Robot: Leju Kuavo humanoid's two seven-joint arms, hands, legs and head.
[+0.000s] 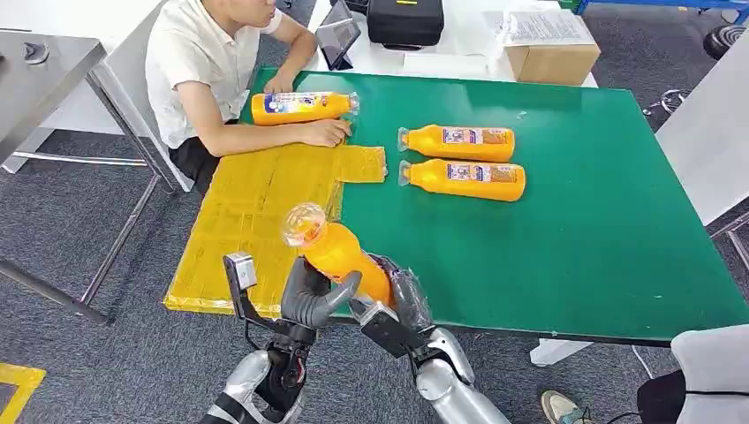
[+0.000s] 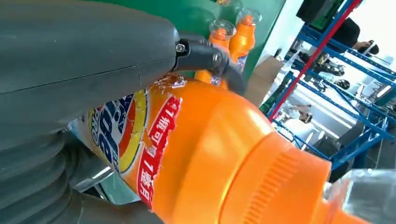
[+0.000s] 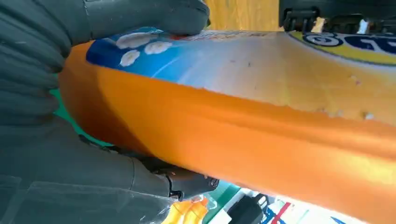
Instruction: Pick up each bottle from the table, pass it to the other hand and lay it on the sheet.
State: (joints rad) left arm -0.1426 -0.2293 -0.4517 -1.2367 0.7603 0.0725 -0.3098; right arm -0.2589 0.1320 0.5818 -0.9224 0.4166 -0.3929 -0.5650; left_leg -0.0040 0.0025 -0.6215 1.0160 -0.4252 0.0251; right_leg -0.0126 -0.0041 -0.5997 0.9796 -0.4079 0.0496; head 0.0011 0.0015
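From the head view we've got both hands on one bottle [image 1: 340, 252] at the near edge of the table [image 1: 574, 265], cap tilted up over the sheet [image 1: 256, 212]. Left hand [image 1: 309, 296] fingers wrap its upper body, right hand [image 1: 393, 305] cups it from behind. Two bottles [image 1: 459, 159] lie side by side mid-table, another [image 1: 300, 107] lies by a person's hand [image 1: 329, 132].

Left wrist: thumb [image 2: 84, 51] pressed on the label.

Right wrist: fingers [image 3: 144, 16] and thumb [image 3: 140, 175] clamp the bottle from both sides.
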